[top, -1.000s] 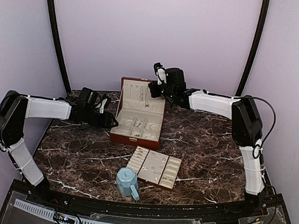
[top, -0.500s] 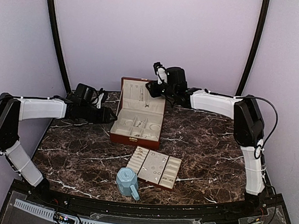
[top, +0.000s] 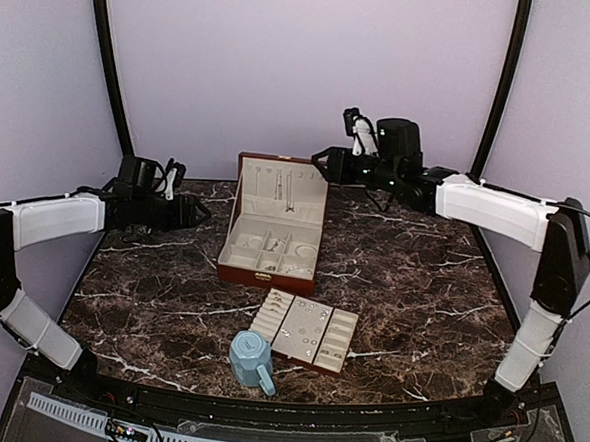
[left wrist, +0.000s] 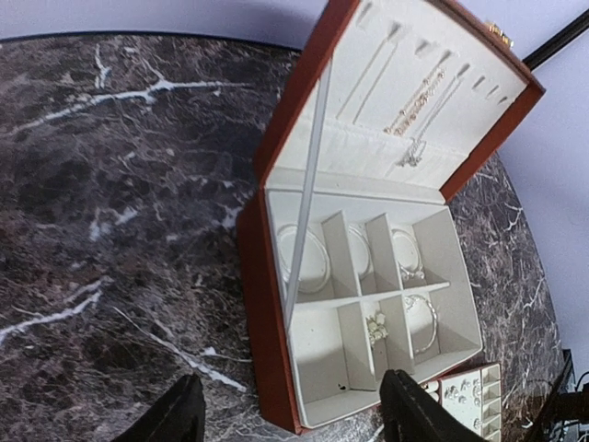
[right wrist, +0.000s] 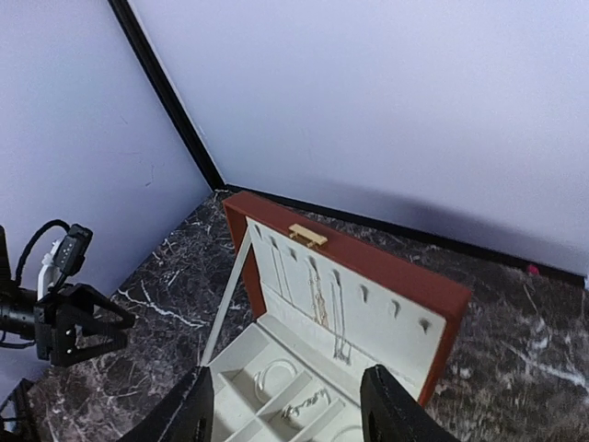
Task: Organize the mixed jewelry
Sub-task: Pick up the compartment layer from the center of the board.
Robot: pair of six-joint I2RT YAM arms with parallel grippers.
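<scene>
Evidently the box (top: 264,272) has its lid (top: 282,185) upright to bare the compartments, where jewelry (left wrist: 375,324) lies, more on the tray (top: 340,336); left gripper (top: 193,213) and right gripper (top: 322,161) flank it, both spread and empty.

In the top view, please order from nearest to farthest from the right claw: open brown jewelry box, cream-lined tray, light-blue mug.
1. Open brown jewelry box, beside the right claw.
2. Flat cream-lined tray, toward the front.
3. Light-blue faceted mug, at the front edge.
</scene>
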